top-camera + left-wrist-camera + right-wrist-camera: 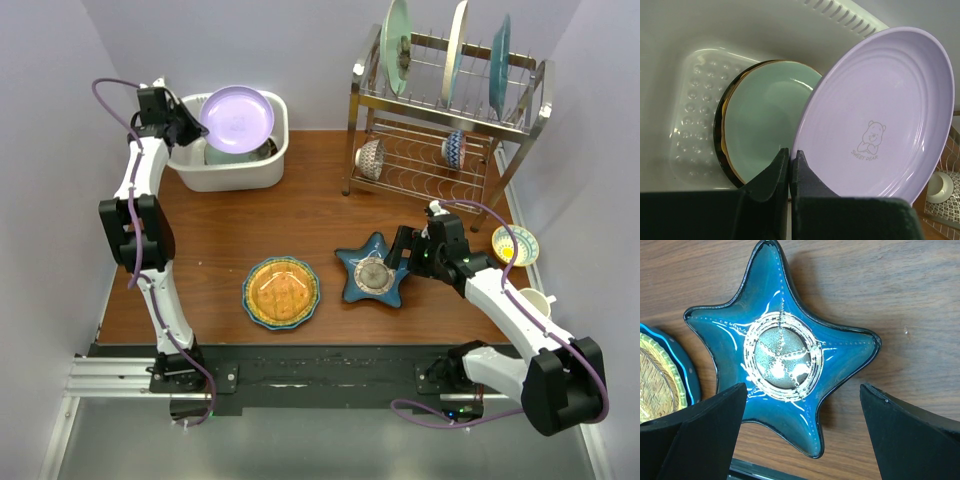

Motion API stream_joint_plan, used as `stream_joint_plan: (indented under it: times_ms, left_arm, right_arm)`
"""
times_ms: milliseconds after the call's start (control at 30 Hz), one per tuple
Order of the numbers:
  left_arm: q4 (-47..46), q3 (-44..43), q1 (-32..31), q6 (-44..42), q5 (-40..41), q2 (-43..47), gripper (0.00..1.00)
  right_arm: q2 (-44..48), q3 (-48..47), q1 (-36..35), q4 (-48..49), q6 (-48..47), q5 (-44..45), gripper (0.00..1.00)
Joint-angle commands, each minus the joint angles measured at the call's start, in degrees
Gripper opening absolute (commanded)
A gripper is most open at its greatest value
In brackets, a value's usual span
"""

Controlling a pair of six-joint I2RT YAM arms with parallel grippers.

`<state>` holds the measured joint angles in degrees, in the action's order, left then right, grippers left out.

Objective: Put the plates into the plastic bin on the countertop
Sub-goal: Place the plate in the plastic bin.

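Claw of left arm [790, 152] clenched on lavender plate [880, 115] rim; plate was tilted over plastic bin [670, 50]. Right claw [802, 385] stood spread wide above blue star-shaped plate [782, 357] on tabletop [920, 290].

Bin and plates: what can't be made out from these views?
Top view: the lavender plate, held in the left hand, covers most of the bin, hiding its contents.
Left wrist: that plate hides part of the green plate in the bin; how many lie under it is unclear.
Right wrist: the amber plate is cut off by the left edge.
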<state>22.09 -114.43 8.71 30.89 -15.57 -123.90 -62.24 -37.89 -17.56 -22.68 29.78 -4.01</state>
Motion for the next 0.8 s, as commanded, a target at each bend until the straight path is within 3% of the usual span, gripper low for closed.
stream_joint_plan:
  times_ms: [0, 533, 767]
  left_arm:
    - [-4.6, 0.09, 0.52, -0.04, 1.94, -0.03, 0.0]
    - [-2.93, -3.25, 0.61, -0.92, 3.44, -4.86, 0.01]
    - [-2.22, -3.08, 0.61, -1.01, 2.66, -6.09, 0.06]
  right_arm:
    - [0.98, 0.01, 0.25, 0.97, -0.86, 0.58, 0.99]
    - [0.98, 0.36, 0.25, 0.97, -1.04, 0.76, 0.99]
    - [0.98, 0.27, 0.25, 0.62, -1.3, 0.93, 0.99]
